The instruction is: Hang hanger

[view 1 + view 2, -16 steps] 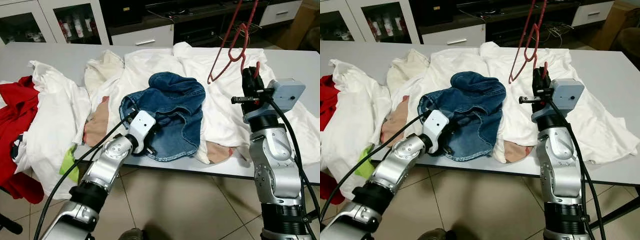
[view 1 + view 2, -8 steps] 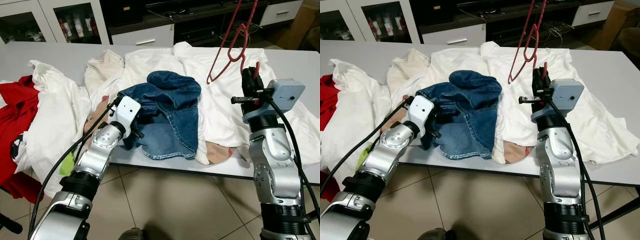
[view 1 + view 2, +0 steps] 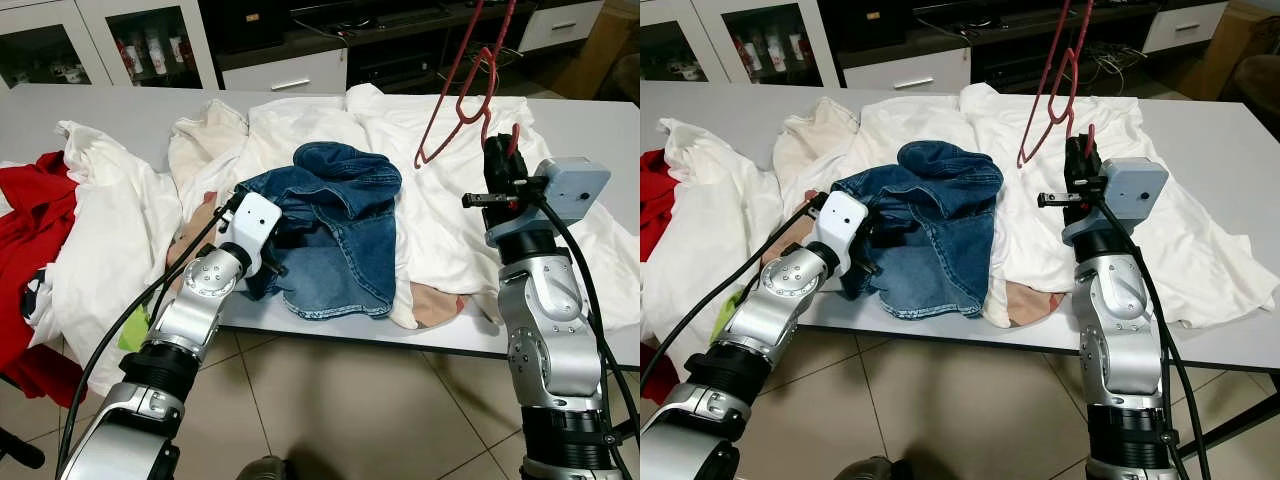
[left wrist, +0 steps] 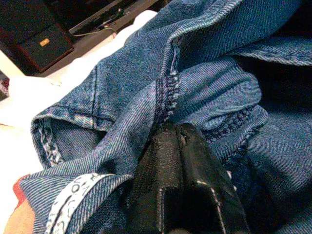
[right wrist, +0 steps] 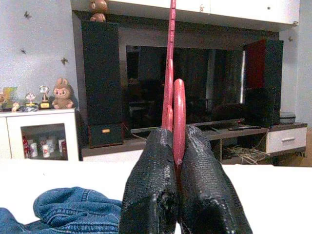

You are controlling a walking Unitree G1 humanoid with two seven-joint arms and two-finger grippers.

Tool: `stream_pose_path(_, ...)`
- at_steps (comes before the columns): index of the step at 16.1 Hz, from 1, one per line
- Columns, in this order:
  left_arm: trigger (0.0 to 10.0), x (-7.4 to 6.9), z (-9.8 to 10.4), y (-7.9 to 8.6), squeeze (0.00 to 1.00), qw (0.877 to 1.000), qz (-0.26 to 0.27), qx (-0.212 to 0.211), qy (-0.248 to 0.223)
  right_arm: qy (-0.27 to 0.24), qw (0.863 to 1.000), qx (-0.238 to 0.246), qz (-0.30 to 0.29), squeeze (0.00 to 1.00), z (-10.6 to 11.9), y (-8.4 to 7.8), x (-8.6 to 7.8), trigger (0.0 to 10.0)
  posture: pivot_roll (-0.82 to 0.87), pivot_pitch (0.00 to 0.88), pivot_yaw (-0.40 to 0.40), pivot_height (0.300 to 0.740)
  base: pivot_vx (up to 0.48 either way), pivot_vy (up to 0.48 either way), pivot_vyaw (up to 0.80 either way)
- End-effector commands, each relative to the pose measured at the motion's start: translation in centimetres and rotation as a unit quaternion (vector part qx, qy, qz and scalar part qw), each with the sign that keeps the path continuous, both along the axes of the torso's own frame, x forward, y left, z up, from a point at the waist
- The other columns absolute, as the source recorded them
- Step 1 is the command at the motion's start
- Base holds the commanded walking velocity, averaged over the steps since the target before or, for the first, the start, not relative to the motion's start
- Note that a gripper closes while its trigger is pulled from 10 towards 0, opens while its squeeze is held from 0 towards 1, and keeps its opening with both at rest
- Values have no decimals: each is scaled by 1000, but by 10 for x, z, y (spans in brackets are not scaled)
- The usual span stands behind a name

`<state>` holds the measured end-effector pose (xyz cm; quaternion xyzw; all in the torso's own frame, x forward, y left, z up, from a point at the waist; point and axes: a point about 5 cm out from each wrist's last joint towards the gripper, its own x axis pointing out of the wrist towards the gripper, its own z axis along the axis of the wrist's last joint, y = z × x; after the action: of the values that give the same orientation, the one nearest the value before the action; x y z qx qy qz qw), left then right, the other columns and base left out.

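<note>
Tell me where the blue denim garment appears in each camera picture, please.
Left eye view: denim garment at table centre, on white clothes.
Right eye view: centre-left, same heap.
Left wrist view: all around the left gripper, which pinches a fold.
Right wrist view: lower corner, beside the fingers.
Shared landmark: red hanger.

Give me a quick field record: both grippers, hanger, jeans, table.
right gripper: shut on the red hanger, held upright above the table
left gripper: shut on the jeans at a fold
jeans: bunched on the white clothes, near the table's front edge
table: clothes heaped across it, red garment at its left end
</note>
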<state>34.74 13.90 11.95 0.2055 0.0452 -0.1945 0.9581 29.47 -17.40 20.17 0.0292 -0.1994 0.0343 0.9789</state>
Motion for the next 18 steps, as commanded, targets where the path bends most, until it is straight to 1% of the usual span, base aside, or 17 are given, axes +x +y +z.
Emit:
stream_pose_path(1,0,2,3,5,0,1000,12,2,-6,-4,1000,2,0,0,2,0,2,10000,81,0,52,740,0,0,0)
stream_pose_path(5,0,2,3,5,0,1000,12,2,-6,-4,1000,2,0,0,2,0,2,10000,81,0,52,740,0,0,0)
stream_pose_path(6,10000,6,16,22,0,994,61,-80,-42,-4,1000,-16,-20,0,3,-10,3,10000,93,6,40,740,0,0,0)
stream_pose_path(7,10000,0,16,10,0,991,31,-124,-45,-1,999,-24,-23,0,1,-12,2,10000,92,7,41,740,0,0,0)
stream_pose_path(8,10000,-2,15,6,0,991,22,-126,-43,0,999,-23,-22,0,0,-12,2,10000,92,7,41,740,0,0,0)
stream_pose_path(9,10000,-6,12,-7,0,989,-2,-141,-37,2,1000,-23,-18,0,-1,-9,1,10000,88,6,45,740,0,0,0)
stream_pose_path(10,10000,-7,11,-10,0,989,-8,-146,-35,2,1000,-24,-17,0,-1,-8,1,10000,88,6,45,740,0,0,0)
stream_pose_path(12,10000,-12,7,-21,0,985,-29,-167,-25,3,1000,-23,-16,0,-2,-7,1,10000,85,4,50,740,0,0,0)
stream_pose_path(14,10000,-13,7,-20,0,985,-29,-165,-33,4,1000,-23,-17,0,-3,-8,2,10000,85,4,53,740,0,0,0)
stream_pose_path(16,10000,-7,6,-5,318,989,12,-142,-36,4,1000,-22,-18,0,-3,-8,1,10000,87,4,55,740,0,0,0)
stream_pose_path(17,10000,-5,6,2,196,990,26,-135,-32,5,1000,-22,-18,0,-4,-8,1,10000,87,4,55,740,0,0,0)
stream_pose_path(18,10000,-5,7,5,0,989,21,-144,-34,6,1000,-22,-17,0,-4,-8,1,10000,87,4,55,740,0,0,0)
